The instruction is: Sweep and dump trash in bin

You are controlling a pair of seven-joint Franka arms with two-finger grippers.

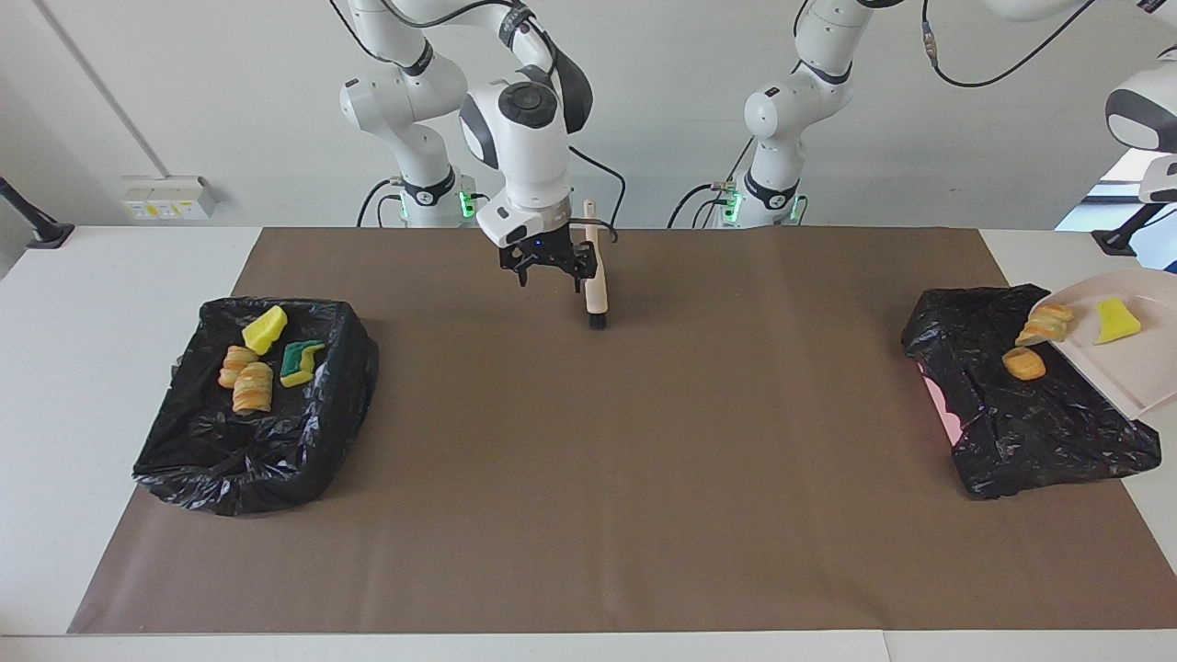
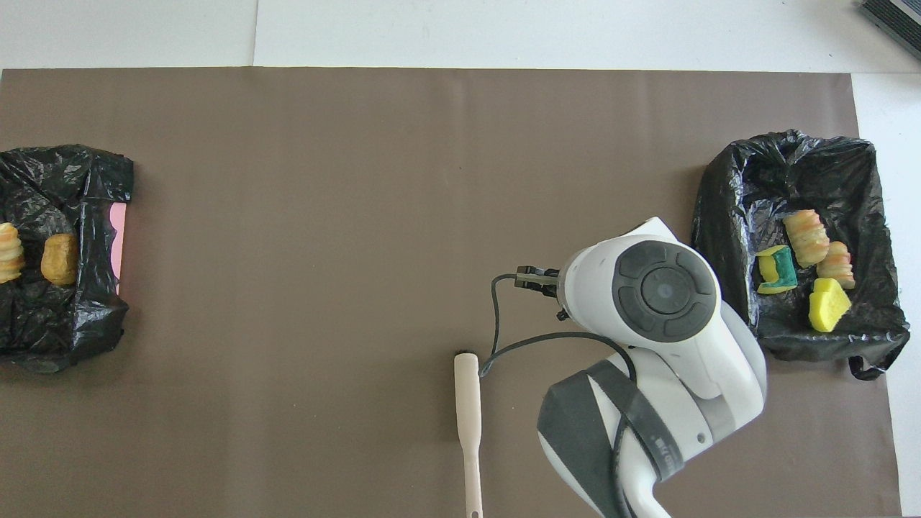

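The right gripper [image 1: 544, 267] hangs empty with open jaws beside the brush [image 1: 595, 276]. The tilted dustpan [image 1: 1126, 354] spills trash [image 1: 1045, 324] into the bin [image 1: 1021, 405] at the left arm's end; the left gripper is out of view.

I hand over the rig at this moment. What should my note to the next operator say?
Right gripper: over the mat, beside the brush, which lies flat on the mat.
Left gripper: out of view. The dustpan is raised and tilted over the bin at the left arm's end.
Done: four scraps lie in the other bin; one orange chunk lies in the bin under the dustpan.
Left: a striped lump at the dustpan's lip and a yellow sponge on the dustpan are not yet in.
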